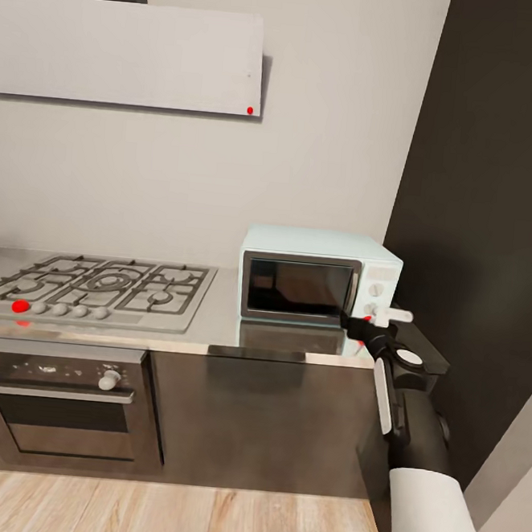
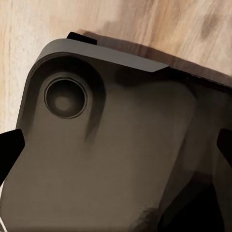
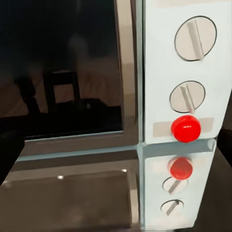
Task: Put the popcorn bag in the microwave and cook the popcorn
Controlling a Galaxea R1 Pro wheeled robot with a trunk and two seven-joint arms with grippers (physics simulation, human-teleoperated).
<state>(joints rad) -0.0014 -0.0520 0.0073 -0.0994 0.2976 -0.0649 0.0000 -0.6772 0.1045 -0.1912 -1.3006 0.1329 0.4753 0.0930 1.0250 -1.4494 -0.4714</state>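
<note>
I am looking along my right jaws [image 1: 376, 322], which are reaching up at the lower right corner of the microwave [image 1: 320, 277], just in front of its white control panel [image 1: 379, 290]; I cannot tell from here how wide they are standing. Through the right wrist camera I am seeing the panel close up, with its two knobs [image 3: 195, 38] one above the other and a round red button sticking out beneath them, all mirrored in the glossy counter [image 1: 220, 326] under the microwave. The dark glass door [image 3: 63, 67] is sitting shut beside the panel. My left jaws [image 2: 116, 150] are showing only as black fingertips [image 2: 9, 147] at the two edges of the left wrist picture, standing wide apart over a dark rounded part of the robot's body [image 2: 111, 145], with light wood floor [image 2: 145, 21] beyond it. Further out, the microwave is standing on the counter against the grey wall, with the gas hob [image 1: 103, 284] well to its left, a steel oven [image 1: 60, 401] below the hob and a white hood [image 1: 127, 54] above.
</note>
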